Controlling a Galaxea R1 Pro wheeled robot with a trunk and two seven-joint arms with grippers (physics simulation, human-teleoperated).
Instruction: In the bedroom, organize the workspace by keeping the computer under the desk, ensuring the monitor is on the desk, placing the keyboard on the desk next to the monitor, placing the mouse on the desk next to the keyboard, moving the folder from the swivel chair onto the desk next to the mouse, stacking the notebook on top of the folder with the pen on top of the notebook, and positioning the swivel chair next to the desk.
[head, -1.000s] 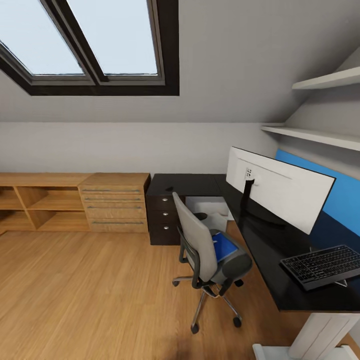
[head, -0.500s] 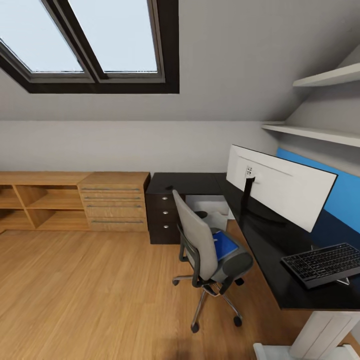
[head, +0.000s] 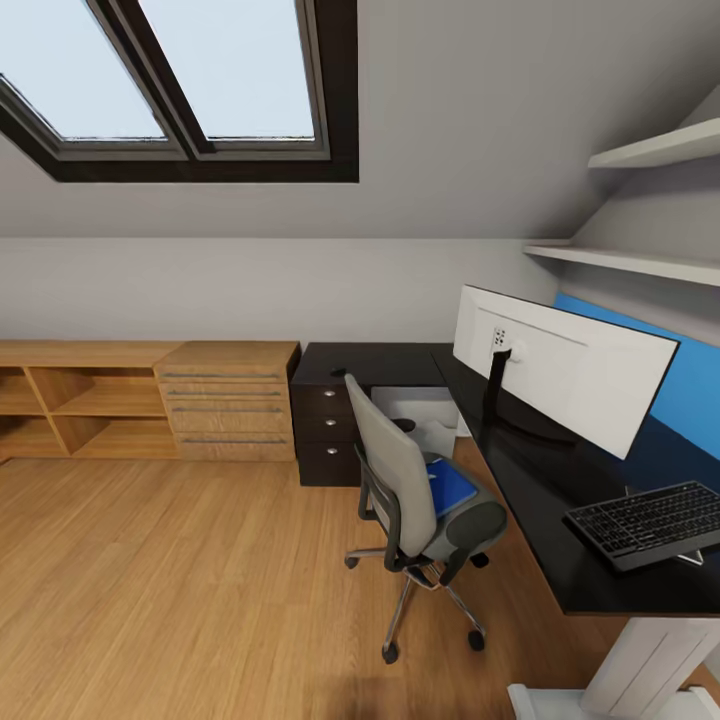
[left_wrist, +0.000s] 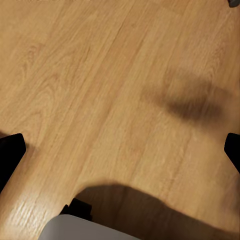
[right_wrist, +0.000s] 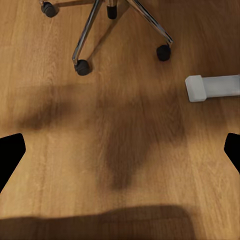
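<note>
Blue folder (head: 452, 487) lying on seat of swivel chair (head: 400, 490), just beside black desk (head: 540, 490). Monitor (head: 560, 367) and keyboard (head: 650, 522) up on desk. Left gripper (left_wrist: 120, 150) and right gripper (right_wrist: 120, 150) spread wide over wooden floor (head: 150, 590), holding nothing.

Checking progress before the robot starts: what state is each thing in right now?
swivel chair: upright, beside the desk, folder on its seat
folder: flat on the chair seat
monitor: upright on the desk
keyboard: on the desk, near the monitor
left hand: open, over bare floor
right hand: open, over floor
</note>
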